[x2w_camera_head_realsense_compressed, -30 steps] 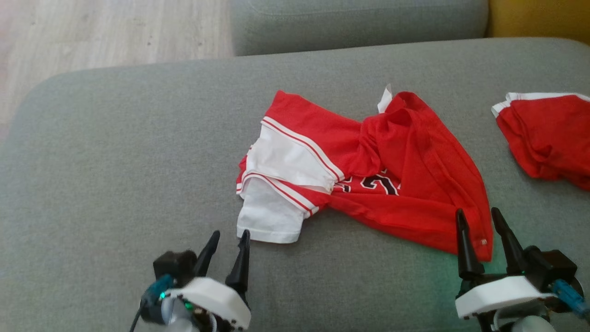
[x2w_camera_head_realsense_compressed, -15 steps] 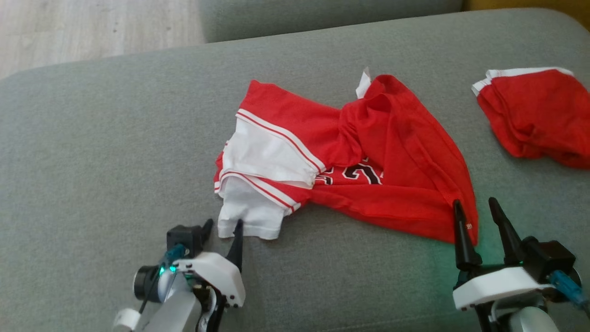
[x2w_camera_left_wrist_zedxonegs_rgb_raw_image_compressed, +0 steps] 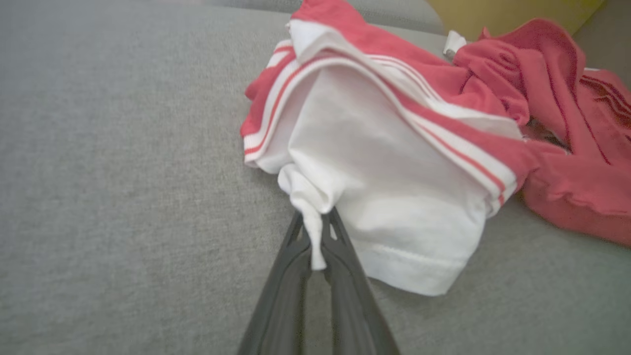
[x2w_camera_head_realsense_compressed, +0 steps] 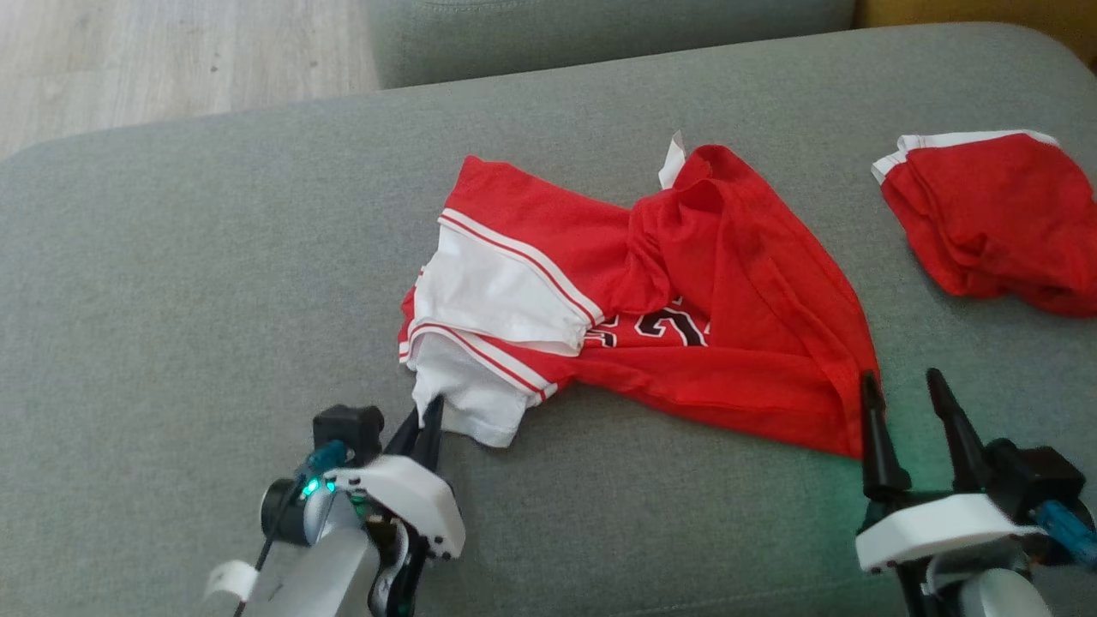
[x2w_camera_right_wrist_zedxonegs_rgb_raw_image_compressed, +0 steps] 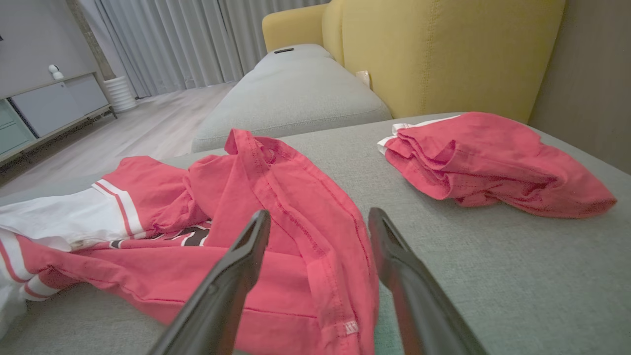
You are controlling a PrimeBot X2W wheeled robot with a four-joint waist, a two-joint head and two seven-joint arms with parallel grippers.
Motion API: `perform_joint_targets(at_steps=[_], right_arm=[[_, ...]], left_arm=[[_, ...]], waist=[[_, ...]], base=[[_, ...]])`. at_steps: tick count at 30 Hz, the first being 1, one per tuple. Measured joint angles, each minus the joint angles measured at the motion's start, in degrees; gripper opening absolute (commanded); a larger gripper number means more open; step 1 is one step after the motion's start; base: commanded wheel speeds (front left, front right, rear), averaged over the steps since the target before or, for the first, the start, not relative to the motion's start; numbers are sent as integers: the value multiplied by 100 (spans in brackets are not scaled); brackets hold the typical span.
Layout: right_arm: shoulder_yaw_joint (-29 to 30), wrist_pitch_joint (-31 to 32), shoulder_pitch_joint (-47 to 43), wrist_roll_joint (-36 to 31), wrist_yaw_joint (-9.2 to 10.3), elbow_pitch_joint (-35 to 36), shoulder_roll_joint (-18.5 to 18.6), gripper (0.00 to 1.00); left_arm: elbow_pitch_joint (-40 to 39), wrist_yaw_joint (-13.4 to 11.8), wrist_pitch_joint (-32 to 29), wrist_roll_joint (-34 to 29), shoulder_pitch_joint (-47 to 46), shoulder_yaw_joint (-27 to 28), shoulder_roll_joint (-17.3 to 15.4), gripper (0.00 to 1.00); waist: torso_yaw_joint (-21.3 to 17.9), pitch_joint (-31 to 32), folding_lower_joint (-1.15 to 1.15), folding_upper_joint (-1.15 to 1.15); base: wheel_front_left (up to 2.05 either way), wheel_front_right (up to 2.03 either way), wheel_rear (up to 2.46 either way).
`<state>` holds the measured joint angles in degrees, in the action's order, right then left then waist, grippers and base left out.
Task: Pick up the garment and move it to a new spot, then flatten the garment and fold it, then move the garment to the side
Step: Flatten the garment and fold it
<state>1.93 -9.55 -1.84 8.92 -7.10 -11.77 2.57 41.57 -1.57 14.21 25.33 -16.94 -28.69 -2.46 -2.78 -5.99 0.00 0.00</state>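
left wrist view: the left gripper (x2w_camera_left_wrist_zedxonegs_rgb_raw_image_compressed: 315,228) pinches the white sleeve (x2w_camera_left_wrist_zedxonegs_rgb_raw_image_compressed: 384,197) of the red garment (x2w_camera_head_realsense_compressed: 728,257), which lies crumpled mid-sofa (x2w_camera_head_realsense_compressed: 214,283). the right gripper (x2w_camera_head_realsense_compressed: 901,377) hangs spread at the red hem. pick-up step; next, the right should close on the hem, then both lift together.

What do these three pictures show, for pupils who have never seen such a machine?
A two-armed robot works at a grey sofa cushion. One picture looks down from its head; the other two look out from each wrist. A crumpled red-and-white jersey lies on the cushion, with a second red garment apart to its right. The left gripper is shut on the jersey's white sleeve corner. The right gripper is open by the red hem, holding nothing.
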Motion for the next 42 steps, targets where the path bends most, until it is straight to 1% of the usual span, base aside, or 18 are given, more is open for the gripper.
perform_joint_targets(at_steps=[5,6,8,10,17,20,27,31,39,40,41,42], right_arm=[[198,5,-8,-104,0,-179,-2,100],[198,5,-8,-104,0,-179,-2,100],[275,66,-18,-176,0,-287,-1,100],[293,136,-19,-238,0,-441,-2,100],[261,320,-14,-246,0,-769,-2,100],[225,430,1,-369,0,-985,-3,100],[171,425,230,-602,0,-1415,-3,100],[160,370,387,-608,0,-1560,-3,100],[156,246,397,-606,0,-1796,-3,100],[155,245,401,-605,0,-1818,-3,98],[155,242,412,-605,0,-1842,-3,82],[156,242,425,-605,0,-1857,-3,47]], left_arm=[[-1096,-107,1,-57,261,420,1,0],[-1096,-107,1,-57,261,420,1,0],[-1456,-151,3,-165,396,588,0,0],[-1753,-144,8,-268,635,731,0,0],[-1864,-87,8,-352,870,730,-2,0],[-1911,-86,8,-357,868,717,-2,0],[-1909,-42,8,-357,862,658,-3,0],[-1906,-41,8,-357,854,621,-3,0],[-1898,-40,8,-357,854,612,-3,0],[-1898,-38,8,-357,854,612,-3,0],[-1898,-38,8,-357,854,612,-3,0],[-1898,-38,8,-357,854,611,-3,0]], waist=[[64,61,0,0],[64,61,0,0],[106,76,0,0],[155,102,0,0],[226,125,0,0],[250,101,0,0],[301,15,0,0],[320,-8,0,0],[295,0,0,0],[292,0,0,0],[288,0,0,0],[286,0,0,0]], base=[[0,0,0],[0,0,0],[0,0,0],[0,0,0],[0,0,0],[0,0,0],[0,0,0],[0,0,0],[0,0,0],[0,0,0],[0,0,0],[0,0,0]])
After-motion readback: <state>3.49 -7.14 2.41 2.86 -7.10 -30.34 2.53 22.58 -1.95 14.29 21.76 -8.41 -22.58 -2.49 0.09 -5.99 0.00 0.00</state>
